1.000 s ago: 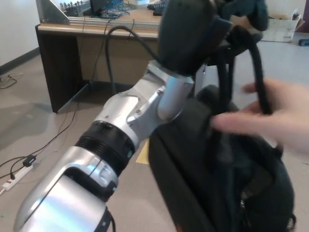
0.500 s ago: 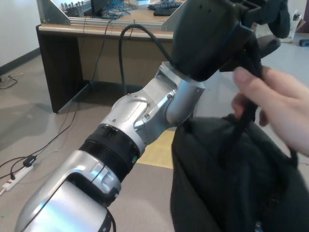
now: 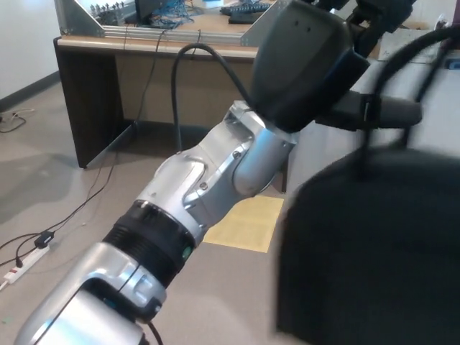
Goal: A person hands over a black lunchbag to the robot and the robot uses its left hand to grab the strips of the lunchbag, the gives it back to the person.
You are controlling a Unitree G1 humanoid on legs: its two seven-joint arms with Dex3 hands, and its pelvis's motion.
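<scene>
— What's changed on your feed?

— A moment ago a person's hand was pinching the strap just beside my left hand; now that hand is gone from view. The strips pass across one thick finger, but my left hand has opened to let go of them and the person is taking the lunchbag away, as I judge it. The bag hangs blurred at the picture's lower right, off the floor.

— So the handover to you is done?

— I'd say so; giving it back is under way. My right hand isn't visible.

— And the room?

— At left, a power strip and cables lie on the grey floor; a wooden desk stands behind; a yellowish sheet lies under my forearm.
</scene>
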